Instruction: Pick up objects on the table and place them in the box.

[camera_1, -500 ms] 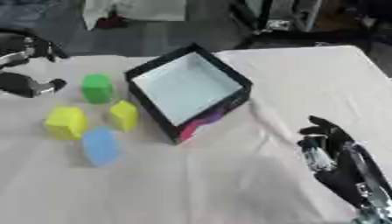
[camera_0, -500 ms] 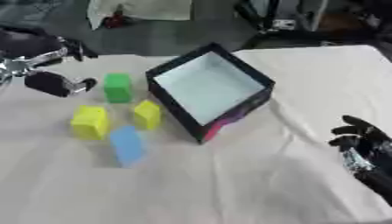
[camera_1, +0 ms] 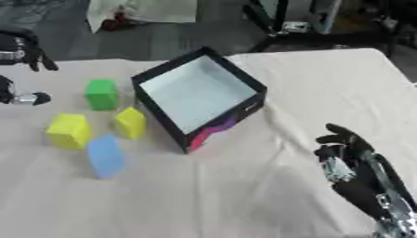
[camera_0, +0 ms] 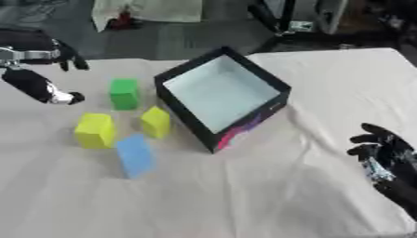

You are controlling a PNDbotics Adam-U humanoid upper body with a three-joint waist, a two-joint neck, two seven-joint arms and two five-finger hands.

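Observation:
A black box (camera_0: 221, 96) with a pale inside lies tilted at the table's middle, and nothing shows inside it. Left of it lie a green block (camera_0: 124, 93), two yellow blocks (camera_0: 156, 122) (camera_0: 94, 130) and a blue block (camera_0: 134, 155). My left hand (camera_0: 36, 86) hovers at the far left, just left of the green block, fingers spread and holding nothing. My right hand (camera_1: 350, 160) hovers open near the lower right corner, fingers up, away from all blocks.
The table is covered by a cream cloth (camera_0: 244, 195). Beyond its far edge are a dark floor, stands and a white thing (camera_0: 146, 11). The table's right edge runs close to my right hand.
My left hand has barely moved. The blocks, the box and my right hand stay put.

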